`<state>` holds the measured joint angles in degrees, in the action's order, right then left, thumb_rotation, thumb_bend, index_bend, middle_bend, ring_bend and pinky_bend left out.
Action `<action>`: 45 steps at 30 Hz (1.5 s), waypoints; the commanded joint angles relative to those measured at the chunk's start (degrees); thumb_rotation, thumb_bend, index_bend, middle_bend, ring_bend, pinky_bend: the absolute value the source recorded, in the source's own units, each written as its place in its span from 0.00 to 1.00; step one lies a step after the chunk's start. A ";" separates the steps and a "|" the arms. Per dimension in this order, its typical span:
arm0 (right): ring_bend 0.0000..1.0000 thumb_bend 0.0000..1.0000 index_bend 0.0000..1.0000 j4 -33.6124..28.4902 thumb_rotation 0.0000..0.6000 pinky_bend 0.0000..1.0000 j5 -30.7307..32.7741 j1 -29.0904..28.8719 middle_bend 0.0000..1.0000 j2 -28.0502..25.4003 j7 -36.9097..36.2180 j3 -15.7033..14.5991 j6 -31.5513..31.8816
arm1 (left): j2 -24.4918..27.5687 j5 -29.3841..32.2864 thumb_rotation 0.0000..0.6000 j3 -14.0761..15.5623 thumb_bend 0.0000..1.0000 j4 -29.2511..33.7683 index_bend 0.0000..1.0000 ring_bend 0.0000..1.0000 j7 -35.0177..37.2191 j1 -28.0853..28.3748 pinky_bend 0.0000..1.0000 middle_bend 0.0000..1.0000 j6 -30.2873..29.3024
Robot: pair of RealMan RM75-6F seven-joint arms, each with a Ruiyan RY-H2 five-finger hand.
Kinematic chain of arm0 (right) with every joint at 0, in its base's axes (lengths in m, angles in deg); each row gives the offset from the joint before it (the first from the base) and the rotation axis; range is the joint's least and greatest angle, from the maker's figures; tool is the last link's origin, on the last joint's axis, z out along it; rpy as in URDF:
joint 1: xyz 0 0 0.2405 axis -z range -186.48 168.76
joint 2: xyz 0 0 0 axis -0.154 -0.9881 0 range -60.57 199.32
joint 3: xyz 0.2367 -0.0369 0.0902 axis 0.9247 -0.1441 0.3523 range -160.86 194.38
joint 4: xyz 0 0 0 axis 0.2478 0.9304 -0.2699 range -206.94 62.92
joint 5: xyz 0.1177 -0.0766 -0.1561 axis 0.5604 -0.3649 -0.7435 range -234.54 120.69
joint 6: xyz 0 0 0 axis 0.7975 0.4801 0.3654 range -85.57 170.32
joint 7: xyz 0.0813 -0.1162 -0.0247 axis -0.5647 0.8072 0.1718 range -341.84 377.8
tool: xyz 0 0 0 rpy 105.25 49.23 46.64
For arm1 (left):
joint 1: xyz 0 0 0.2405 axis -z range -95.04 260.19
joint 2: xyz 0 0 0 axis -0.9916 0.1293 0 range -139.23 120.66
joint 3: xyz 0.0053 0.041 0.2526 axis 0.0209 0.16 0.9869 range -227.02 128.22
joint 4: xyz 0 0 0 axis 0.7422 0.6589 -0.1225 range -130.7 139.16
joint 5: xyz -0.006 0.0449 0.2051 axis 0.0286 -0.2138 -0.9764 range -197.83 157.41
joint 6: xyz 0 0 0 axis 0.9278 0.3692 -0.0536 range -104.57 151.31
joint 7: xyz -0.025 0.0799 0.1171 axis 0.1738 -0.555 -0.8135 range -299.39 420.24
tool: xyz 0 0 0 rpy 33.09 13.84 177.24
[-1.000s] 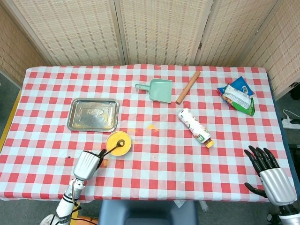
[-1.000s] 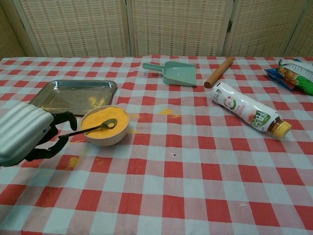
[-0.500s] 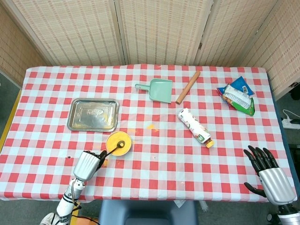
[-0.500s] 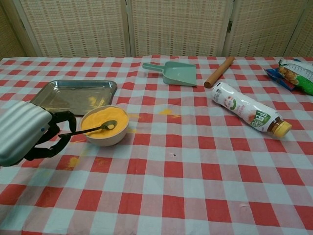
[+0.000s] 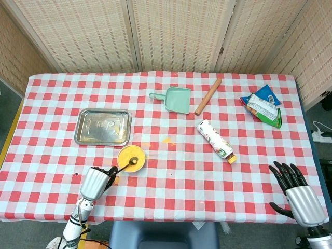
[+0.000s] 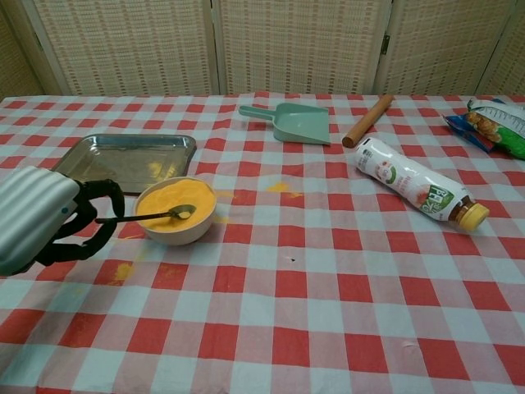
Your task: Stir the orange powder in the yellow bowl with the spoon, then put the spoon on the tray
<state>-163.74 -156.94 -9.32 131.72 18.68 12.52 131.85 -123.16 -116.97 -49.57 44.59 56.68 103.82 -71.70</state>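
Observation:
The yellow bowl [image 5: 130,158] [image 6: 175,210] of orange powder stands near the table's front left, just in front of the steel tray [image 5: 103,127] [image 6: 127,160]. A metal spoon [image 6: 150,217] [image 5: 126,164] has its head in the powder and its handle reaching left. My left hand [image 5: 96,182] [image 6: 45,223] pinches the handle end just left of the bowl. At the front right corner my right hand [image 5: 295,193] hovers with fingers spread, holding nothing; the chest view does not show it.
A green dustpan [image 5: 175,99] [image 6: 294,123] and a wooden rolling pin [image 5: 207,96] [image 6: 368,120] lie at the back. A bottle [image 5: 216,140] [image 6: 415,190] lies on its side right of centre. Snack bags [image 5: 262,107] [image 6: 492,123] sit far right. Orange powder spills [image 6: 279,188] dot the cloth.
My left hand has shifted slightly and the spoon head has moved a little within the powder. The right hand has barely moved.

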 commanded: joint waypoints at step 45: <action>0.00 0.04 0.00 0.04 1.00 0.00 0.94 -0.57 0.00 0.38 0.78 0.20 -1.46 | 6.34 6.36 1.00 -6.95 0.50 17.63 0.80 1.00 4.33 1.77 1.00 1.00 3.15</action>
<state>-163.71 -156.00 -9.89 132.09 19.44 12.73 130.38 -119.16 -111.62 -56.02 57.46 61.71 105.39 -70.46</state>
